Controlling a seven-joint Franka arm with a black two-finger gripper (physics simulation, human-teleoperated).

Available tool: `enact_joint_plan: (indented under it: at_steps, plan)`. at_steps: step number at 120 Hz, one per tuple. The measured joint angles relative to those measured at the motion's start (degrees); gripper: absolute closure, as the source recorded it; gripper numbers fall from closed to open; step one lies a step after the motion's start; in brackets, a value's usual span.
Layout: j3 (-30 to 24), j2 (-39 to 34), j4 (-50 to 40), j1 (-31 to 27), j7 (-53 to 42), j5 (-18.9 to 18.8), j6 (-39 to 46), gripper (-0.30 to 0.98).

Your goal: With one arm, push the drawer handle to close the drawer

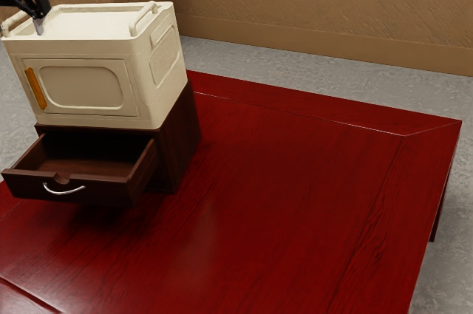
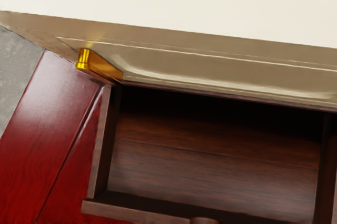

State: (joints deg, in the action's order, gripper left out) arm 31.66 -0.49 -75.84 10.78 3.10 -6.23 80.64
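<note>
At the exterior view's upper left, my gripper point(image 1: 39, 27) hangs over the top of the cream box, well above the drawer. Beneath that box, the dark brown drawer point(image 1: 100, 193) stands pulled out of its cabinet point(image 1: 178, 140). Its curved silver handle point(image 1: 63, 190) is on the front panel, apart from my gripper. Looking down in the wrist view, I see into the bare interior of the drawer point(image 2: 216, 166), with its front wall along the lower edge.
The cream box point(image 1: 81, 118) sits on the cabinet, with raised rails on top and an orange-gold latch point(image 2: 84, 59) on its front. Both stand on a glossy red table point(image 1: 295, 181), whose far edge borders grey floor. A textured brown wall rises behind.
</note>
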Motion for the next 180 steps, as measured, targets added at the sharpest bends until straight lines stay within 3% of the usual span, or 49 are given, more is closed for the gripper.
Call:
enact_joint_plan:
  at_steps: [10, 21, 26, 35, 44, 54, 63, 71, 79, 87, 94, 102, 112, 130, 148, 172, 180]
  plan:
    - [0.0, 0.0, 0.0, -2.3, 0.1, 0.0, 0.0, 0.02]
    - [-3.3, -4.7, 7.9, -2.8, 0.2, -0.9, -1.1, 0.02]
    - [-5.8, -5.9, 9.4, 1.9, 0.2, -1.2, -1.6, 0.02]
    - [-1.4, -5.7, 9.6, 19.3, 0.3, -2.0, -2.2, 0.02]
    - [1.2, -6.9, 6.4, 22.4, 0.3, -2.1, -3.7, 0.03]
    - [1.2, -11.8, -5.4, 19.4, 0.3, -1.2, -3.2, 0.02]
    - [-12.2, -23.6, -27.9, 4.4, 0.4, -0.8, 1.8, 0.02]
    - [-19.8, -33.8, -46.5, -2.0, 0.4, -0.6, 6.5, 0.02]
    - [-24.0, -42.1, -62.5, -8.4, 0.8, -0.3, 9.9, 0.02]
    - [-25.3, -45.2, -73.7, -12.7, 1.4, -0.3, 14.2, 0.02]
    - [-25.5, -44.7, -78.4, -14.5, 1.9, -0.8, 18.1, 0.02]
    - [-24.1, -38.9, -79.9, -14.8, 2.3, -1.8, 23.4, 0.02]
    - [-22.2, -32.6, -79.2, -15.0, 2.6, -2.4, 30.5, 0.02]
    - [-18.6, -28.4, -75.0, -14.7, 2.9, -0.7, 39.6, 0.02]
    - [-14.8, -26.1, -74.0, -13.2, 3.1, -1.1, 44.1, 0.03]
    - [-14.0, -24.8, -73.9, -12.5, 3.3, -2.3, 46.6, 0.03]
    - [-12.7, -24.7, -73.8, -11.6, 3.4, -2.9, 47.1, 0.17]
